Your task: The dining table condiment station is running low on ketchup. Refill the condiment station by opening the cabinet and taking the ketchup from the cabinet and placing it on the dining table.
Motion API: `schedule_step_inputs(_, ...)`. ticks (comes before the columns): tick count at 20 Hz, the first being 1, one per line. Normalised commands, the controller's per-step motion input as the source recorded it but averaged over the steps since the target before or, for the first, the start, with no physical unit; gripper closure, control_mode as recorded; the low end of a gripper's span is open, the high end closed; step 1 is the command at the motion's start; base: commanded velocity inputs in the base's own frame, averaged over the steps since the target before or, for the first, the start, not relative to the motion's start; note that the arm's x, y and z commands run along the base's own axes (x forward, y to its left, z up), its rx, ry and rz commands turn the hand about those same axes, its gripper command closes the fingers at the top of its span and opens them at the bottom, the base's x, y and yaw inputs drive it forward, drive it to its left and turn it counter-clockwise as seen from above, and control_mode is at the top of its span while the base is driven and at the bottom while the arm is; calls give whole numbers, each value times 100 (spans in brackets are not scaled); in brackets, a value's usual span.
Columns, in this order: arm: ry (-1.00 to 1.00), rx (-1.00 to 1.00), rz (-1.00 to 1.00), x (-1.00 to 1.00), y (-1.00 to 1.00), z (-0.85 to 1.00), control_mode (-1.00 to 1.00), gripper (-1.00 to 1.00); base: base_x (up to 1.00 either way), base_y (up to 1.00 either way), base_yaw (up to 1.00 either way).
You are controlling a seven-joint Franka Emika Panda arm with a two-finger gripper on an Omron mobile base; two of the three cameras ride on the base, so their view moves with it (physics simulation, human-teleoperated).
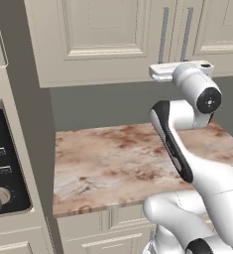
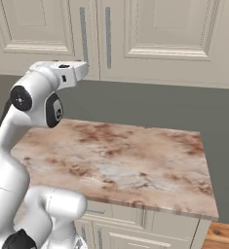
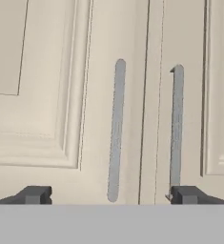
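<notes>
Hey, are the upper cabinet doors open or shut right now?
Shut. Both doors of the cabinet sit flush, with a thin seam between the two bar handles. The open tool faces them, touching neither.

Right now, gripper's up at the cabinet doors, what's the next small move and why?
Probably ease the gripper straight forward toward a handle, likely the left handle, as the right one sits by the right fingertip. The cabinet doors are both shut, the jaws are spread wide with nothing between them, and the fingers have not yet reached either bar. The left handle lies between the tips.

cabinet doors shut, contents hidden
</notes>
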Motion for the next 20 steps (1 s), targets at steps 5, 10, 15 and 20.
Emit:
schedule_step_inputs(5, 9, 13, 3, 47, -26, 2, -100, -100, 0, 0, 0)
schedule_step_inputs(10, 0, 20, 10, 36, -30, 15, -100, -100, 0, 0, 0)
schedule_step_inputs(15, 0, 4, 8, 57, 1, 1, -100, -100, 0, 0, 0)
schedule_step_inputs(20, 0, -3, 8, 61, 15, 1, -100, -100, 0, 0, 0)
